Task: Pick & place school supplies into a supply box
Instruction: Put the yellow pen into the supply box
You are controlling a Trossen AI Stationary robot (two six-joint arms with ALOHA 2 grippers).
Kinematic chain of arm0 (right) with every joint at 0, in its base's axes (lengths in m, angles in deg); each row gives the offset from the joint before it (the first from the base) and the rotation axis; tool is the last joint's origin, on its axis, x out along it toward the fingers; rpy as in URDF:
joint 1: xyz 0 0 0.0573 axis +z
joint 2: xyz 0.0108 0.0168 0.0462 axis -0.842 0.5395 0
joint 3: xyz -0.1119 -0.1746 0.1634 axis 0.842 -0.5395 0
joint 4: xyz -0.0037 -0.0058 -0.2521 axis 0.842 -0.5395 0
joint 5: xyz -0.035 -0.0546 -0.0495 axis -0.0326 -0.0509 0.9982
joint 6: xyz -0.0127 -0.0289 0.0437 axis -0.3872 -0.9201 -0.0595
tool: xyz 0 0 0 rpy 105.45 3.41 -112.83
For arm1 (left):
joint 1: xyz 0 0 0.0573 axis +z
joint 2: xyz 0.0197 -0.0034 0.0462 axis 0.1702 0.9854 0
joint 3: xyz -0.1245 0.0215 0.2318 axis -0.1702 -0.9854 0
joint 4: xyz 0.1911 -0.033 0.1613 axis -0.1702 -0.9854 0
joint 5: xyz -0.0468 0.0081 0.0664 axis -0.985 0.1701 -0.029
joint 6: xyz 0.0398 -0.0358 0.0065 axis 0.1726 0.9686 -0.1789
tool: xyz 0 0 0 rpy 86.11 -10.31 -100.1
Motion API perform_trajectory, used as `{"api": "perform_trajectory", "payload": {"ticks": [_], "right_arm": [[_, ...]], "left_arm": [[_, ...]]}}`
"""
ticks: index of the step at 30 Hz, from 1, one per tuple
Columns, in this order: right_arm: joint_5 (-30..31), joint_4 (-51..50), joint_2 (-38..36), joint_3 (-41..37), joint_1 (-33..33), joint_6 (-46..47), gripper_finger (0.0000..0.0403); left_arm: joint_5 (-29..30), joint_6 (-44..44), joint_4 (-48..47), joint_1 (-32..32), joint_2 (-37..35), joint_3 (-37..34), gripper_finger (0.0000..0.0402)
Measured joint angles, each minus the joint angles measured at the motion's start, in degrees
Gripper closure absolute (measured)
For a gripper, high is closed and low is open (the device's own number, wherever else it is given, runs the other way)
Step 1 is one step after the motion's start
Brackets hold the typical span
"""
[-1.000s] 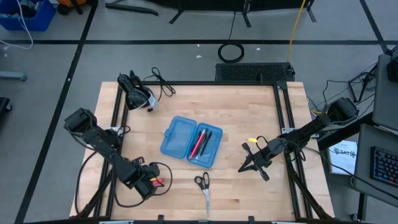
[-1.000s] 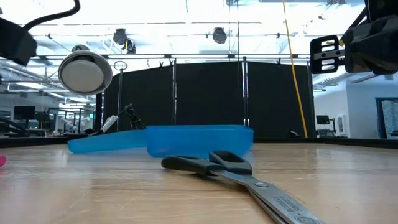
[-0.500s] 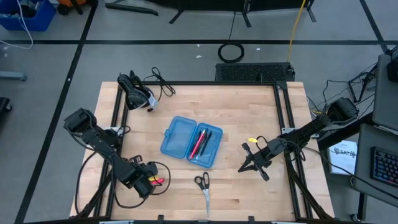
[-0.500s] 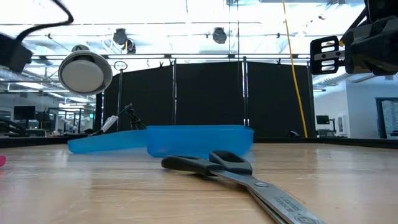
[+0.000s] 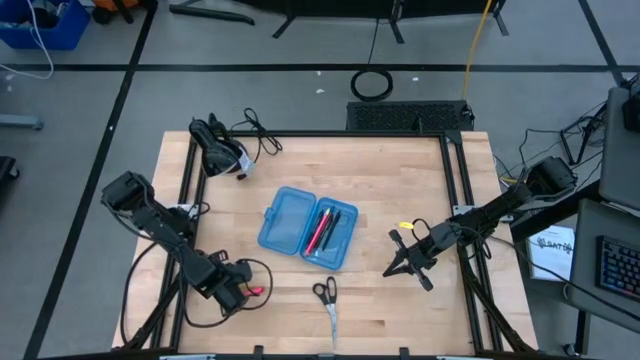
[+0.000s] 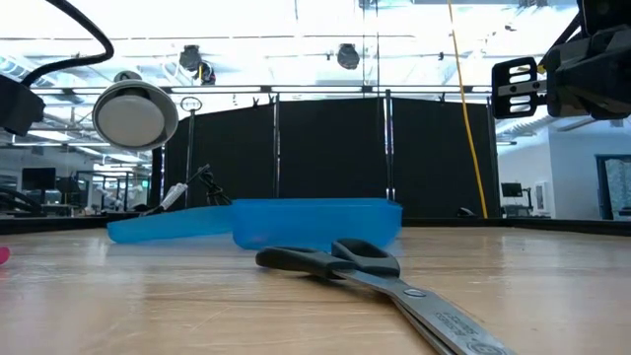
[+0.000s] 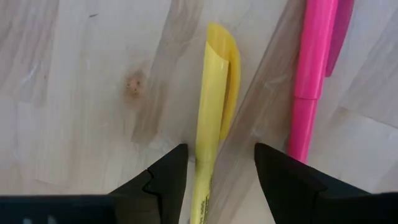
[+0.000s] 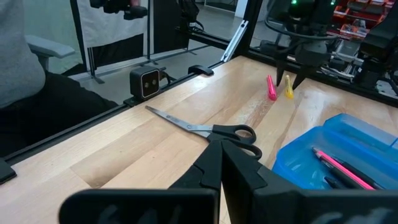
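Observation:
The blue supply box (image 5: 308,228) lies open at mid table, with a pink and a black pen (image 5: 324,228) in its right half. Black-handled scissors (image 5: 326,300) rest flat near the near edge, also plain in the low view (image 6: 335,261). My left gripper (image 7: 217,168) is open and low over the near-left table. Its fingers stand on either side of a yellow highlighter (image 7: 208,137) lying flat. A pink highlighter (image 7: 311,74) lies just beside it. My right gripper (image 8: 221,155) is shut and hovers right of the box (image 8: 336,155).
A black device with cables (image 5: 218,148) sits at the far-left corner. A loop of black cable (image 5: 190,305) hangs by the left arm. A person's sleeve (image 8: 25,56) shows beyond the table's near edge. Bare wood lies between the box and the scissors.
My left gripper has come down toward the yellow highlighter; in the high view it now covers the highlighter. My right arm has kept still.

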Motion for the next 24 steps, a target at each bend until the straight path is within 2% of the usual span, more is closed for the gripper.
{"api": "perform_trajectory", "payload": {"ticks": [8, 16, 21, 24], "right_arm": [[0.0, 0.0, 0.0, 0.0, 0.0, 0.0, 0.0403], [0.0, 0.0, 0.0, 0.0, 0.0, 0.0, 0.0403], [0.0, 0.0, 0.0, 0.0, 0.0, 0.0, 0.0403], [0.0, 0.0, 0.0, 0.0, 0.0, 0.0, 0.0403]], "left_arm": [[-1.1, -2.6, 0.1, 2.7, 0.1, -0.1, 0.0259], [1.7, -3.5, 1.1, 2.8, 0.2, -0.2, 0.0318], [2.1, -2.2, 2.2, 2.8, 0.2, -0.2, 0.0369], [2.1, -0.1, 3.0, 2.8, 0.2, -0.2, 0.0369]]}}
